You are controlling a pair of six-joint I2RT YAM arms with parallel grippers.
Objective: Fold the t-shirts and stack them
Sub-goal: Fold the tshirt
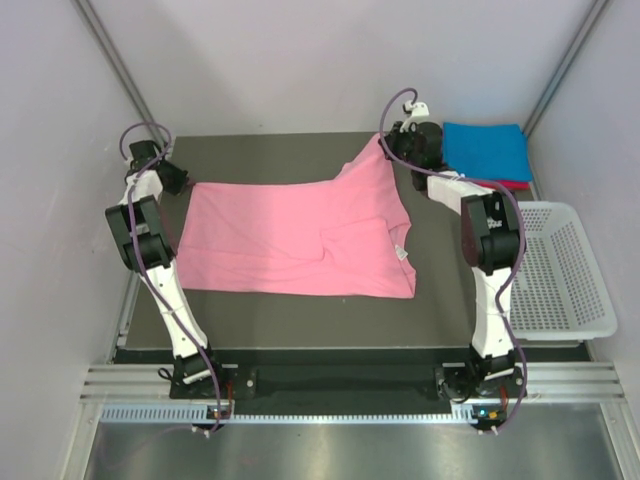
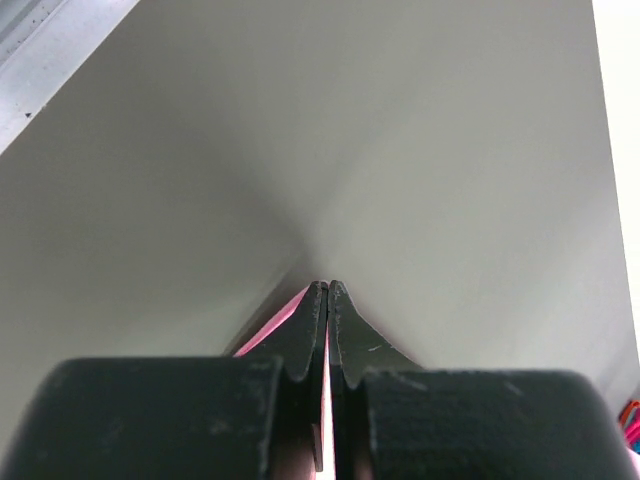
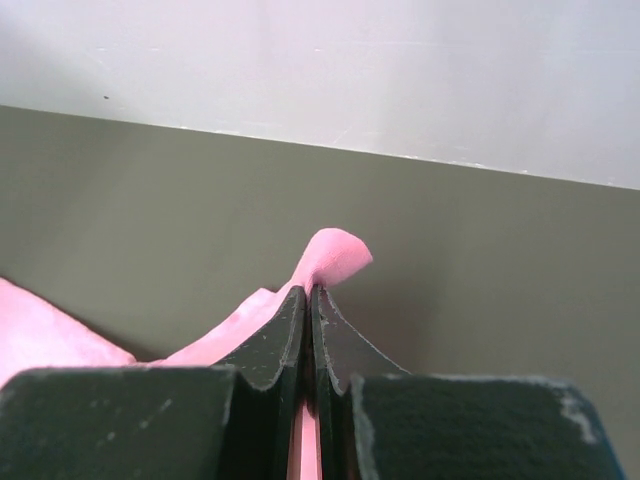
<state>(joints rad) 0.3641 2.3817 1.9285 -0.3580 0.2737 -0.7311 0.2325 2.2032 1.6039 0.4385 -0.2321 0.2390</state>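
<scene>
Evidently mid-fold: left gripper (image 1: 180, 183) and right gripper (image 1: 389, 143) each pinch the far edge of the pink t-shirt (image 1: 300, 235), spread across the table (image 1: 280, 160), likely to tension it (blue t-shirt (image 1: 487, 150) lies folded, far right).

From above and behind the bases (image 1: 195, 375), looks down over the whole table (image 1: 300, 320). From each wrist, peers close along left claw (image 2: 327, 288) and right claw (image 3: 308, 290) toward the walls (image 3: 400, 80). Shares pink shirt (image 1: 300, 240) across all three.
</scene>
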